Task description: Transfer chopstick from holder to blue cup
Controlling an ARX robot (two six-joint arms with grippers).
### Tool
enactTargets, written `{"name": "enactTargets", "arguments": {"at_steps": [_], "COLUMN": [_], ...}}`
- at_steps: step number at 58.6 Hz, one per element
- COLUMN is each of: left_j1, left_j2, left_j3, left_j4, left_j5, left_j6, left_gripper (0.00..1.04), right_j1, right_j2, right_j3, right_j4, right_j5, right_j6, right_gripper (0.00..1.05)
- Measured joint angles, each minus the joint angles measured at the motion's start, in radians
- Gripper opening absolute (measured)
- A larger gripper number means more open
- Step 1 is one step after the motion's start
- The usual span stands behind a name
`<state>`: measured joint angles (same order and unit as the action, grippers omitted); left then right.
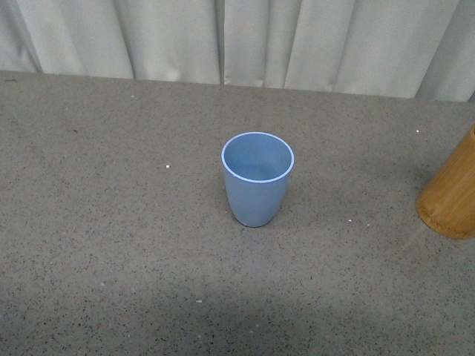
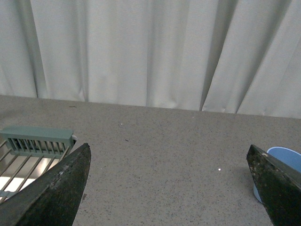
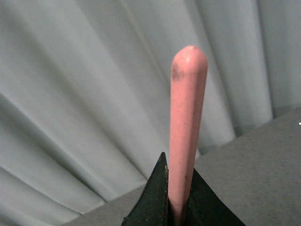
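Note:
The blue cup (image 1: pixel 257 178) stands upright and empty in the middle of the table in the front view; a sliver of it (image 2: pixel 288 158) shows in the left wrist view behind one finger. The orange-brown holder (image 1: pixel 453 194) stands at the table's right edge, cut off by the frame. In the right wrist view, my right gripper (image 3: pixel 178 197) is shut on a salmon-pink chopstick (image 3: pixel 187 122) that sticks out past the fingertips toward the curtain. My left gripper (image 2: pixel 169 188) is open and empty above the table, to the left of the blue cup. Neither arm shows in the front view.
A grey speckled table (image 1: pixel 111 222) ends at a white pleated curtain (image 1: pixel 223 37) at the back. A pale green slatted rack (image 2: pixel 37 141) shows in the left wrist view, beside one finger.

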<state>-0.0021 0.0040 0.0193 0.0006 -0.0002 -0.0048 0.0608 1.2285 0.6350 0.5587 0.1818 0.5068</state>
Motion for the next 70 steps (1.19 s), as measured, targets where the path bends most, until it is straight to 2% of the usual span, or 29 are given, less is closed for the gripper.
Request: {"name": "enactTargets", "arguments": {"at_steps": [17, 28, 40, 70], "left_j1": [0.0, 0.0, 0.0, 0.0], "left_j2": [0.0, 0.0, 0.0, 0.0], "left_j3": [0.0, 0.0, 0.0, 0.0], "left_j4": [0.0, 0.0, 0.0, 0.0], "left_j5": [0.0, 0.0, 0.0, 0.0], "left_j6": [0.0, 0.0, 0.0, 0.0], "left_gripper": [0.98, 0.98, 0.98, 0.98], "right_j1": [0.288, 0.416, 0.431, 0.401], "right_j2": [0.128, 0.265, 0.351, 0.477], "right_j3": [0.034, 0.085, 0.085, 0.079], "right_j4": [0.036, 0.069, 0.092, 0.115], "right_j5": [0.109, 0.158, 0.17, 0.175], "right_j6": [0.062, 0.09, 0.106, 0.134], "right_gripper": [0.02, 0.02, 0.02, 0.02]}}
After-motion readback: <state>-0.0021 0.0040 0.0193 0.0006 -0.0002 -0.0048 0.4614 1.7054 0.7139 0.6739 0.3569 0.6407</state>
